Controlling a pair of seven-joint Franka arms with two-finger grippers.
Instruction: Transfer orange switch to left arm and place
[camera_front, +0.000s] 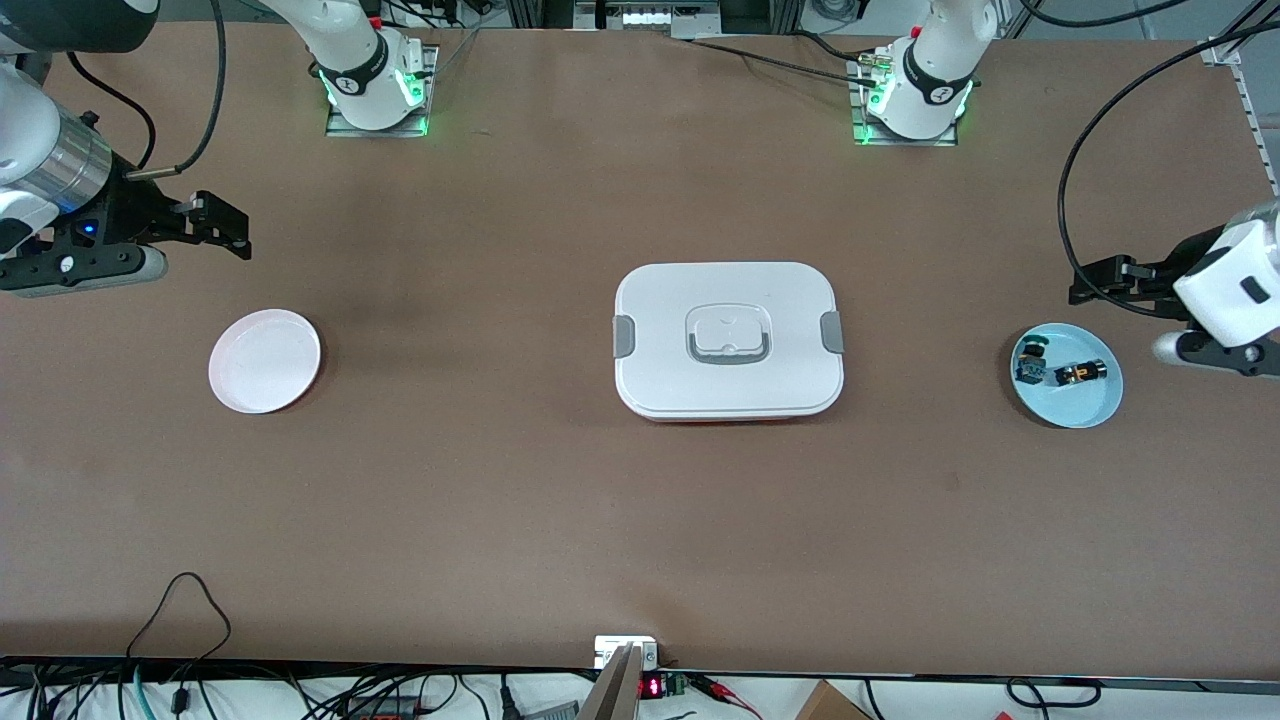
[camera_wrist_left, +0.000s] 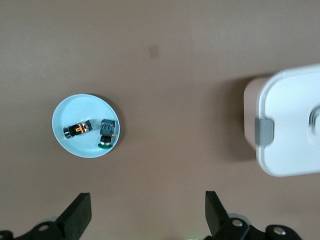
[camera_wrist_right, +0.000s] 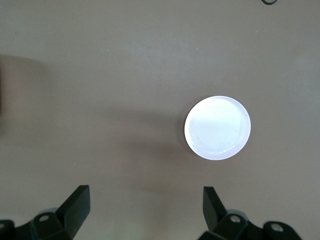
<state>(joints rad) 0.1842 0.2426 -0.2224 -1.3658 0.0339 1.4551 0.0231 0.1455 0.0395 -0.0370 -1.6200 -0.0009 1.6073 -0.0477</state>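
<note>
The orange switch lies in a light blue plate at the left arm's end of the table, beside a similar dark block with teal parts. My left gripper hangs open and empty over bare table beside that plate. The white lidded box sits mid-table. Open and empty too, my right gripper hovers over bare table near a white plate.
The white plate holds nothing and lies at the right arm's end of the table. Both arm bases stand along the table edge farthest from the front camera. Cables and a small device line the nearest edge.
</note>
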